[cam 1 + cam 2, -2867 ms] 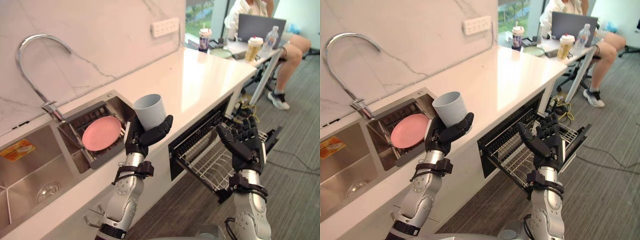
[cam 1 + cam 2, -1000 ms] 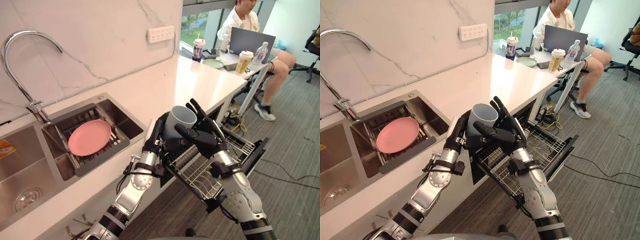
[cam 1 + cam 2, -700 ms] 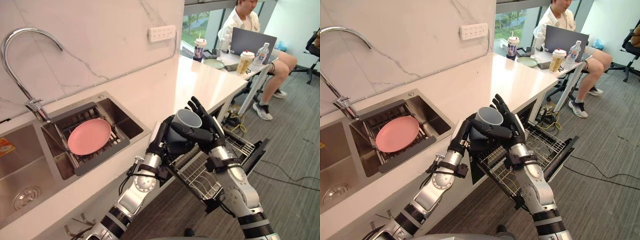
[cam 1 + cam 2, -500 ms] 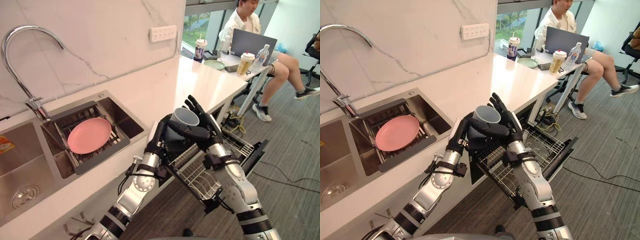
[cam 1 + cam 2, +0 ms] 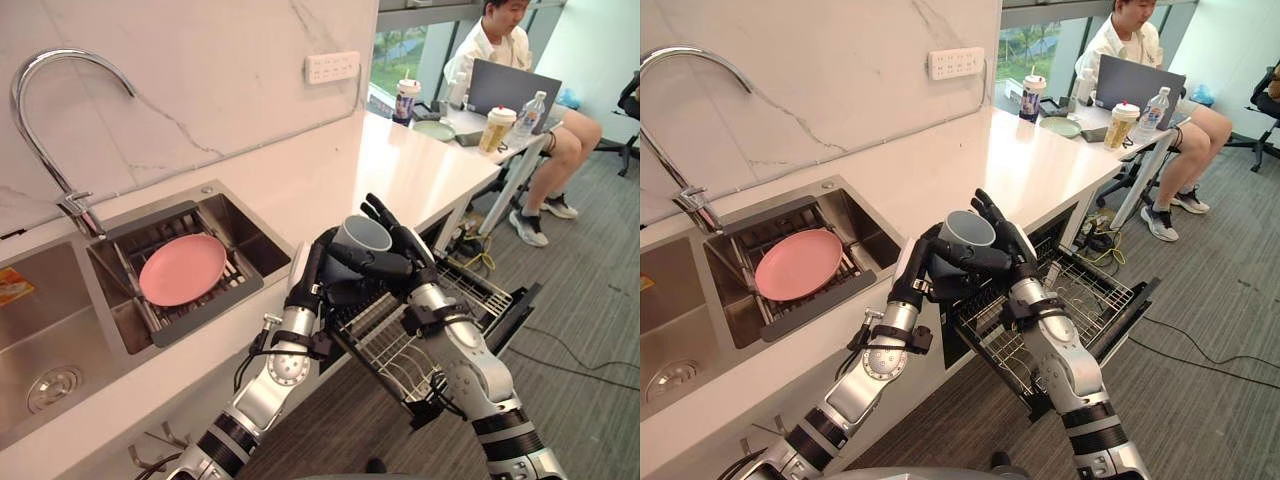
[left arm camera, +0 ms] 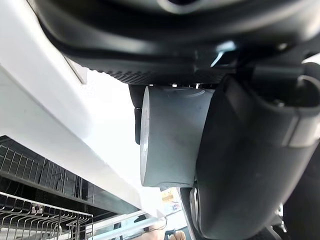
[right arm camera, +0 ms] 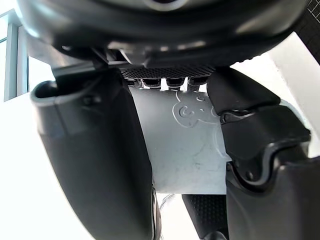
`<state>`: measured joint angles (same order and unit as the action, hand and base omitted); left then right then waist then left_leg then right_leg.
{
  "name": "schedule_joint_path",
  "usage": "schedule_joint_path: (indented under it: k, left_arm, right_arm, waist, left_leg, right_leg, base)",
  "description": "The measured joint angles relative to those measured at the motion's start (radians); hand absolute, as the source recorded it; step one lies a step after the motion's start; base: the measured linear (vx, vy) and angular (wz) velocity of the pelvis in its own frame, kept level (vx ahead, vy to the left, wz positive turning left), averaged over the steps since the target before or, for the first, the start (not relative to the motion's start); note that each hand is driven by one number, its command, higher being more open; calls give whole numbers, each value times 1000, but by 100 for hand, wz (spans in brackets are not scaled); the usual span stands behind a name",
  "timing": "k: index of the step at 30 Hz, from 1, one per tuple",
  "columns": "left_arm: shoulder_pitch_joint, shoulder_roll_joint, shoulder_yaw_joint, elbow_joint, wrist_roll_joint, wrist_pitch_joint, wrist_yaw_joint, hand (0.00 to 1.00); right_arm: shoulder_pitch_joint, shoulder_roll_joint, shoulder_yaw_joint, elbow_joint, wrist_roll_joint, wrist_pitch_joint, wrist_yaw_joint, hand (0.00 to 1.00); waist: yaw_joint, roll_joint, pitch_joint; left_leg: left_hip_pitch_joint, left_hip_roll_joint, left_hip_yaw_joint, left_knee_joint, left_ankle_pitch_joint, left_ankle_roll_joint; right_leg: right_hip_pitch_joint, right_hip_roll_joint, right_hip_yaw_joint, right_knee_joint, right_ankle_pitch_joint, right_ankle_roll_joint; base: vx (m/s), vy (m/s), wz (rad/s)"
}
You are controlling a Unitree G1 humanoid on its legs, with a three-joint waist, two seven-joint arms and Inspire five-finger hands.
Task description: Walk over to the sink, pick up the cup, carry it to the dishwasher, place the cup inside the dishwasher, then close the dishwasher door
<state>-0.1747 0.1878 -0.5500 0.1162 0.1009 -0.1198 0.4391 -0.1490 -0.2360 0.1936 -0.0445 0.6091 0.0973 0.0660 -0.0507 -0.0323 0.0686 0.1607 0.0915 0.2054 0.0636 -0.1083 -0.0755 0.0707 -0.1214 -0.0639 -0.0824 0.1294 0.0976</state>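
The cup, carried a moment ago by the left hand alone, now sits upright above the open dishwasher rack, left fingers wrapped round it and the right hand open beside it, so a handover looks under way.

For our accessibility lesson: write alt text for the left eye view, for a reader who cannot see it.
The robot's left hand grips a grey cup, the right hand open beside it, by the open dishwasher's pulled-out wire rack. To their left, a pink plate rests in the sink.
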Motion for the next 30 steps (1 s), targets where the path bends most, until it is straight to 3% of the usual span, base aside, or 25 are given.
schedule_joint_path:
  k: [12,13,19,30]
  left_arm:
    - [0,-27,49,-82,46,-2,93,0]
    - [-2,-31,50,-84,55,-5,102,0]
    - [-3,-39,45,-84,57,-12,107,0]
    - [-22,-39,16,-84,73,-11,103,0]
  right_arm:
    - [-4,17,80,13,79,-2,-2,100]
    - [-3,23,86,13,86,-2,-2,0]
    - [6,39,86,14,116,-6,-12,0]
    - [47,38,99,-20,117,-67,-65,0]
  waist:
    - [6,0,0]
    - [6,0,0]
    - [7,0,0]
    - [5,-1,-3]
  left_leg:
    - [18,-1,22,-16,0,-2]
    - [20,-1,22,-18,1,-2]
    - [30,-4,26,-25,5,-2]
    - [38,-5,25,-34,8,-3]
  right_leg:
    - [-1,7,8,7,-1,-3]
    - [-1,7,8,7,-1,-3]
    - [-1,6,9,12,-1,-3]
    - [3,5,10,14,-2,-4]
  base:
    - [-4,-1,-4]
    - [0,0,0]
    - [0,0,0]
    - [0,0,0]
